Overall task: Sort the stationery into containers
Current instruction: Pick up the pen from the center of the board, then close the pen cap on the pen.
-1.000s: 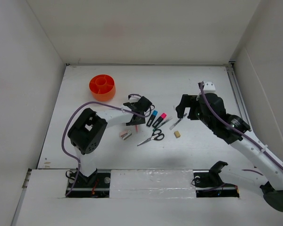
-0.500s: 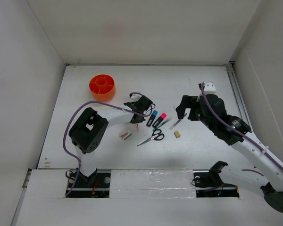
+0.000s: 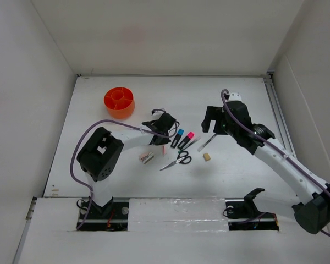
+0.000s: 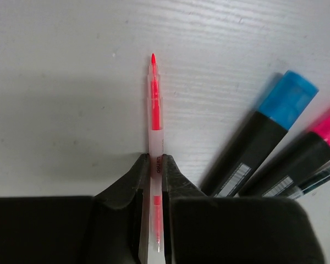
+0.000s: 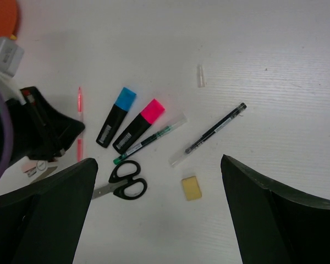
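My left gripper (image 4: 155, 165) is shut on the thin red pen (image 4: 154, 104), whose tip points away over the table. The blue-capped highlighter (image 4: 269, 132) and pink-capped highlighter (image 4: 313, 148) lie just right of it. My right gripper (image 5: 158, 160) hangs open above the scissors (image 5: 124, 184), tan eraser (image 5: 191, 187) and black-white pen (image 5: 209, 135), holding nothing. The orange tub (image 3: 119, 102) stands at the far left, away from both grippers. In the top view the left gripper (image 3: 158, 137) sits left of the highlighters and the right gripper (image 3: 212, 122) above the pen.
A small stapler (image 3: 147, 158) lies near the left arm. A green-tipped pen (image 5: 148, 138) rests beside the pink highlighter, and a clear cap (image 5: 200, 76) lies alone farther back. White walls ring the table on three sides.
The left gripper has closed on the red pen. The right arm has come down a little, barely moving across the table, with its jaws still wide.
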`<act>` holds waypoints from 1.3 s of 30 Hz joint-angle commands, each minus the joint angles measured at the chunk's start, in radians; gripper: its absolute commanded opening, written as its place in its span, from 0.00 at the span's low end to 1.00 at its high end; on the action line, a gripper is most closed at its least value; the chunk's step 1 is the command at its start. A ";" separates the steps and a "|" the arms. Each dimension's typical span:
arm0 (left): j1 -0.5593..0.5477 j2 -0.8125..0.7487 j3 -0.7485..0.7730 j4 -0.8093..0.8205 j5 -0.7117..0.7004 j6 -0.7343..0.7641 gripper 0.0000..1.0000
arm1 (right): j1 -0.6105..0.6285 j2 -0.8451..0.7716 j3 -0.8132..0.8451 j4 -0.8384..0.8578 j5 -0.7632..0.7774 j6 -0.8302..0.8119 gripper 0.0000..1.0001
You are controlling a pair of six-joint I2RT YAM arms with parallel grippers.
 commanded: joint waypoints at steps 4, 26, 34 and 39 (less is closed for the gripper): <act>-0.004 -0.132 0.022 -0.251 -0.040 0.046 0.00 | -0.087 0.166 0.038 0.142 -0.128 -0.041 1.00; 0.040 -0.604 0.058 -0.348 0.083 0.305 0.00 | -0.174 0.734 0.317 0.090 -0.114 -0.149 0.73; 0.040 -0.637 -0.004 -0.290 0.098 0.296 0.00 | -0.194 0.809 0.339 0.090 -0.162 -0.200 0.68; 0.040 -0.637 -0.004 -0.290 0.098 0.296 0.00 | -0.194 0.840 0.351 0.090 -0.180 -0.218 0.63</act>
